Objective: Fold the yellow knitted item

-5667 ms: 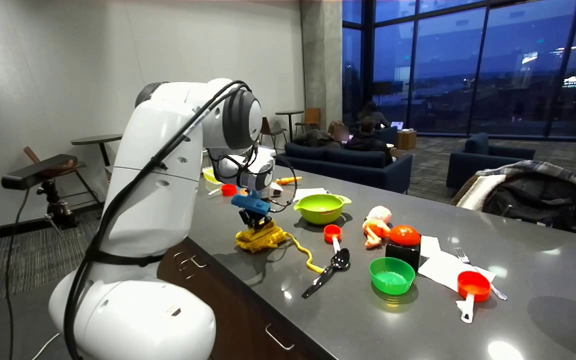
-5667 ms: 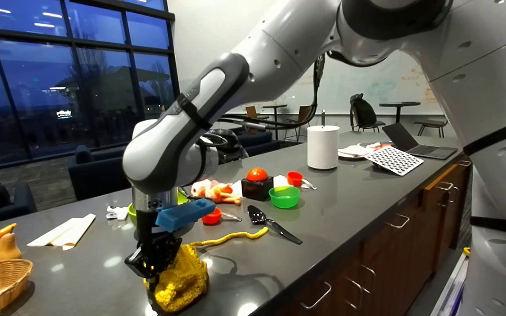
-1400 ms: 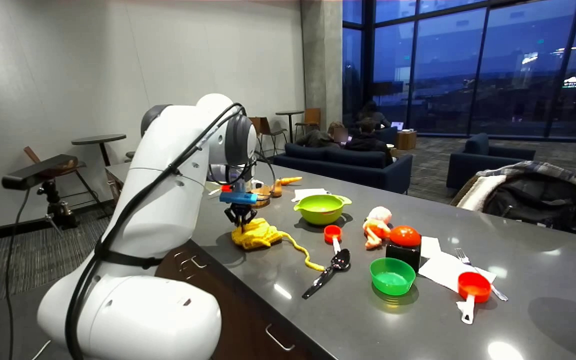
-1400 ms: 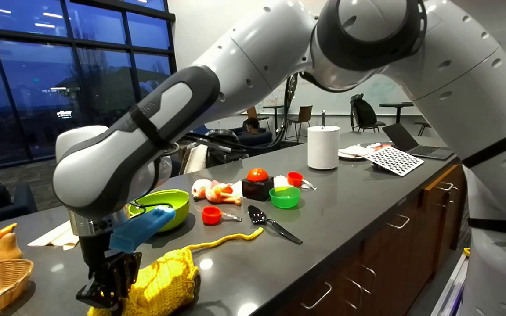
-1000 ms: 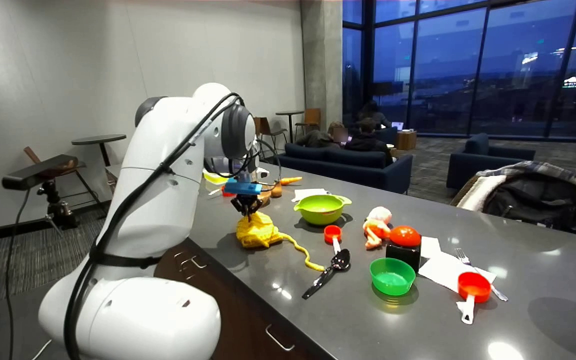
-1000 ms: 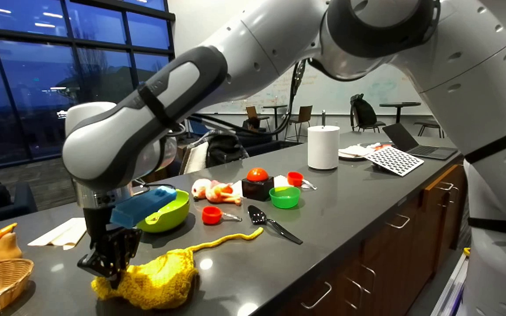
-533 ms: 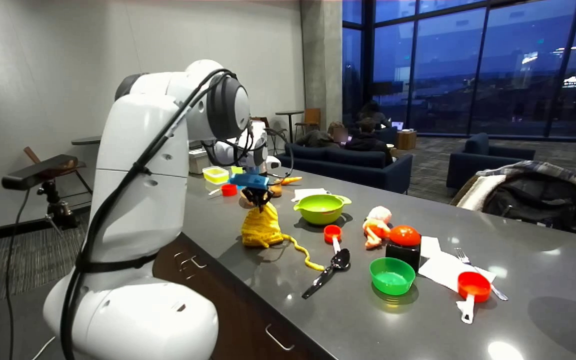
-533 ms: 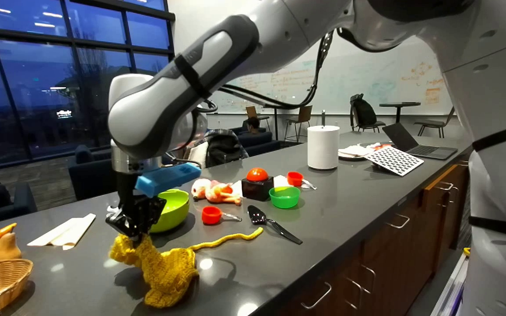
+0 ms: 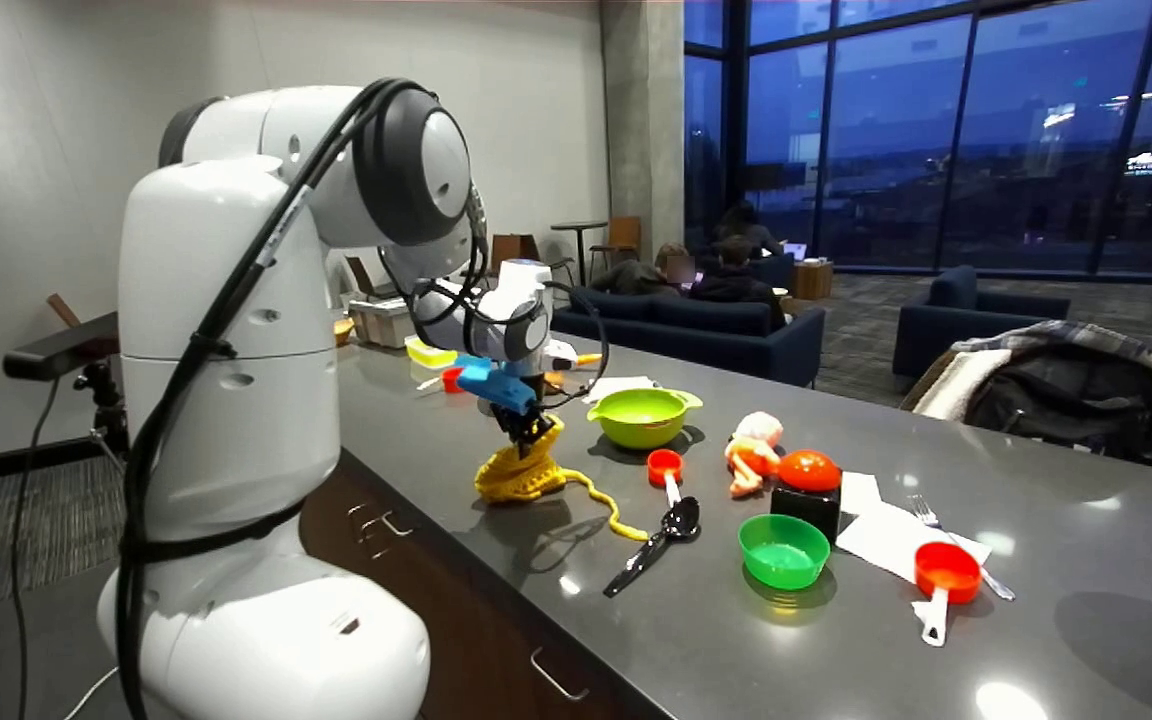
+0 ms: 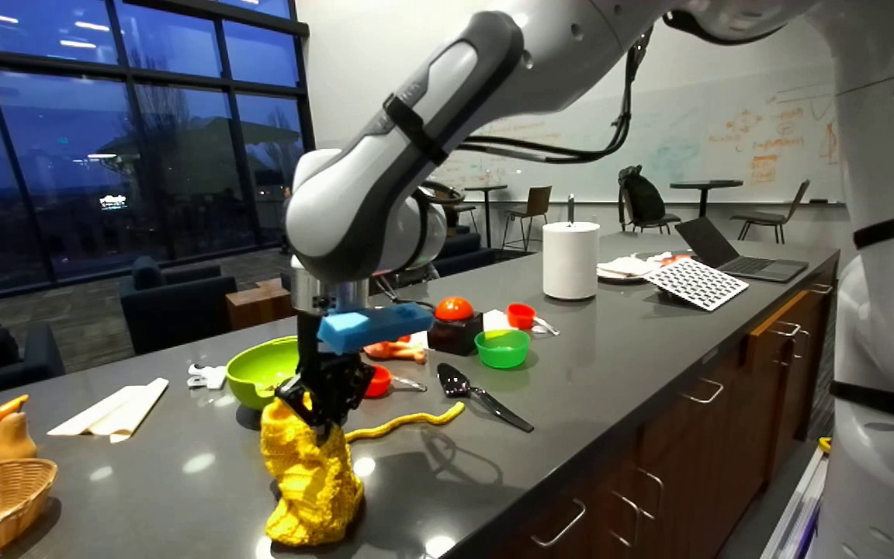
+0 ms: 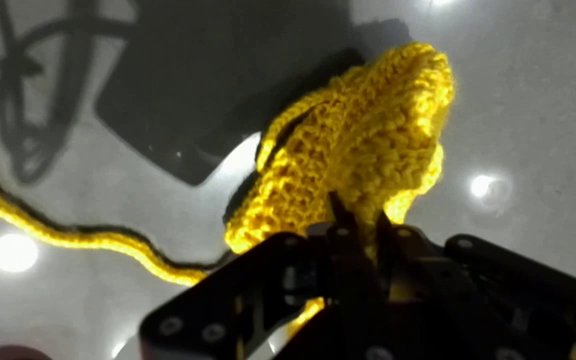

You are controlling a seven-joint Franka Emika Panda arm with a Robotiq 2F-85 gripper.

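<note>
The yellow knitted item (image 9: pixel 511 482) stands bunched up on the dark counter, also in the other views (image 10: pixel 311 497) (image 11: pixel 303 170). One end is lifted and bent over. A yellow cord (image 10: pixel 408 420) trails from it along the counter; the wrist view shows the cord too (image 11: pixel 93 240). My gripper (image 11: pixel 359 212) is shut on the item, with a fold of fabric pinched between the fingertips. In both exterior views the gripper (image 9: pixel 528 445) (image 10: pixel 323 431) points down at the item's raised upper part. The lower part rests on the counter.
A lime-green bowl (image 9: pixel 641 420) stands behind the item. A red measuring cup (image 9: pixel 665 467) and a black spoon (image 9: pixel 658 545) lie near the cord's tip. A small green bowl (image 9: pixel 784 553) is further along. A wicker basket (image 10: pixel 32 505) stands at the near left edge in the second exterior view.
My gripper has taken the item's outer end, lifted it and carried it back over the item toward the cord side. In the last half second it has also come lower.
</note>
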